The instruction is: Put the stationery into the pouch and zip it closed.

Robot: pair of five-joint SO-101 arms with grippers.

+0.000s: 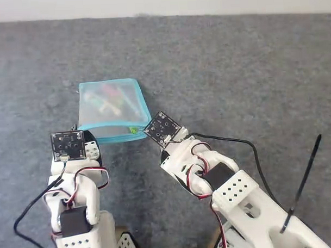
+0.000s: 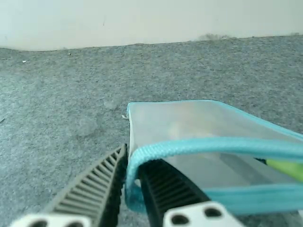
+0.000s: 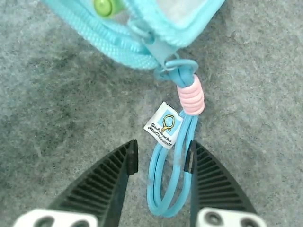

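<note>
We see the stationery point(image 1: 113, 101) already inside the pouch point(image 1: 113, 109), which lies on the worktop point(image 1: 234, 72) toward 10 o'clock in the high view. Our left end effector point(image 2: 132, 189) is clenched on the pouch's 7 o'clock corner, and the right end effector point(image 3: 161, 161) stands released astride the pull cord point(image 3: 191, 97) at 5 o'clock. We judge that only the zipping is left, since the mouth looks parted beside the slider.

Turquoise-trimmed frosted plastic pouch point(image 1: 110, 104): smooth, trim woven cloth. Grey felt tabletop point(image 1: 234, 72): matt, fuzzy. My black ribbed plastic fingers point(image 3: 109, 184): matt. Blue zip cord point(image 3: 152, 182): glossy.
</note>
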